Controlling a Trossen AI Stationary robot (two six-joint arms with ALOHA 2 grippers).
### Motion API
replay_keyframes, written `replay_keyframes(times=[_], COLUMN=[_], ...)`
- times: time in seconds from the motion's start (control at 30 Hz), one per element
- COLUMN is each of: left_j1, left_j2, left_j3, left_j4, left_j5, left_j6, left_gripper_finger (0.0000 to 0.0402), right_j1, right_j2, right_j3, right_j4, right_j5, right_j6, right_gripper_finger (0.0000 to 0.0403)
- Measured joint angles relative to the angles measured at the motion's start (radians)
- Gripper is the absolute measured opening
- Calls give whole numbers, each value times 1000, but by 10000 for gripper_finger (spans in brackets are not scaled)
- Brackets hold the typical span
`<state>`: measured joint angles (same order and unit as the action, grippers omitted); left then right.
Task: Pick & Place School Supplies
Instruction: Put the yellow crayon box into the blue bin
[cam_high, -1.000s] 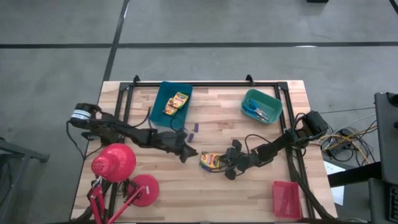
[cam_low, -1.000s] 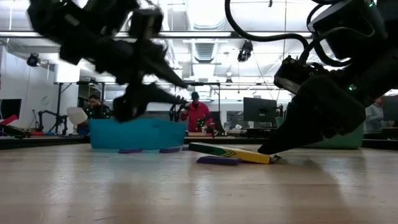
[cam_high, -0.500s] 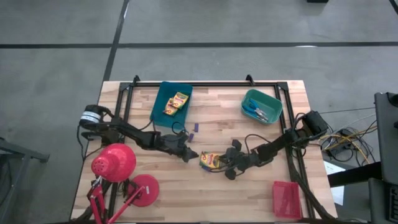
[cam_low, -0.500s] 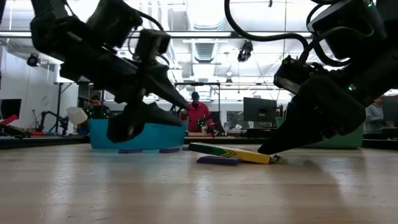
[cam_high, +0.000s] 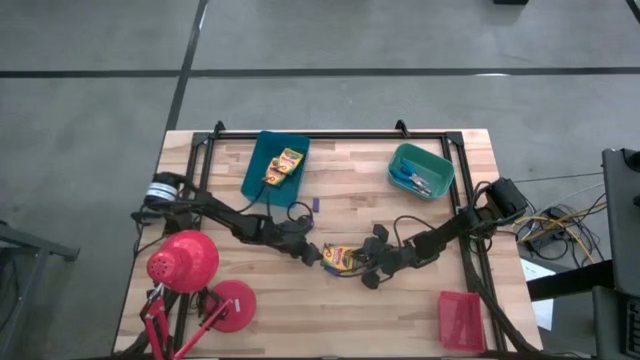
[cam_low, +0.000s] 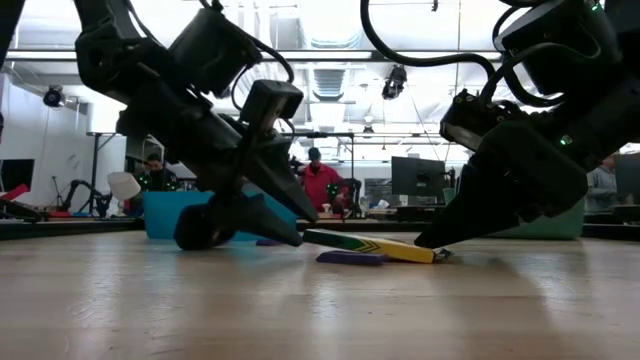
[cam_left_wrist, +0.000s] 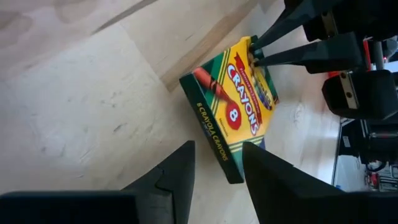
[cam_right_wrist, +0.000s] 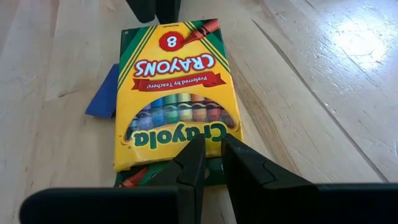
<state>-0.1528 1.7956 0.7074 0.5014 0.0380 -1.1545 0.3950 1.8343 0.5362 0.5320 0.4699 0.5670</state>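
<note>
Behind the table the low view looks into a bright workshop where a person in red (cam_low: 317, 182) sits among monitors. Under me lies the wooden table (cam_high: 360, 215), with a black frame around its far part. At my near left stands the red desk lamp (cam_high: 185, 262). Toward the far left sits the blue tray (cam_high: 259, 170) with two yellow crayon boxes (cam_high: 283, 167) lying in it, and toward the far right the teal tray (cam_high: 438, 169) holds blue-handled scissors (cam_high: 414, 179). A red tray (cam_high: 460, 320) rests at the near right corner. My two dark arms meet in the middle of the table. Between them lies the third crayon box (cam_high: 341, 259), flat except that its left end is raised, so it tilts in the low view (cam_low: 368, 244). My right gripper (cam_high: 360, 266) pinches the right end, its fingers (cam_right_wrist: 191, 163) closed on the edge of the box (cam_right_wrist: 176, 93). My left gripper (cam_high: 314, 253) sits low at the opposite, left end of the box (cam_left_wrist: 235, 107), its fingers (cam_left_wrist: 174, 173) standing apart with a gap between them, that end lying in the gap and, as far as I can tell, not clamped. A flat purple stick (cam_low: 350, 258) lies on the wood at the nearer edge of the box, partly under it from my right wrist's side (cam_right_wrist: 102, 91). Another purple stick (cam_high: 314, 206) lies farther back, close to the blue tray.
</note>
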Motion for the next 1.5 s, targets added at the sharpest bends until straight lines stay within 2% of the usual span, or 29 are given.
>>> replay_keyframes(times=[0.77, 1.07, 1.5], left_j1=[0, 3, 8], left_j2=[17, 86, 83], left_j3=[45, 82, 85], left_j4=[-19, -13, -6], left_j5=[8, -4, -10], left_j6=[28, 35, 57], left_gripper_finger=[138, 138, 138], right_j1=[0, -1, -1], right_j2=[0, 0, 0], right_j3=[0, 0, 0], right_j4=[3, 6, 6], right_j5=[0, 1, 1], right_j6=[-3, -11, -17], right_gripper_finger=[52, 52, 52])
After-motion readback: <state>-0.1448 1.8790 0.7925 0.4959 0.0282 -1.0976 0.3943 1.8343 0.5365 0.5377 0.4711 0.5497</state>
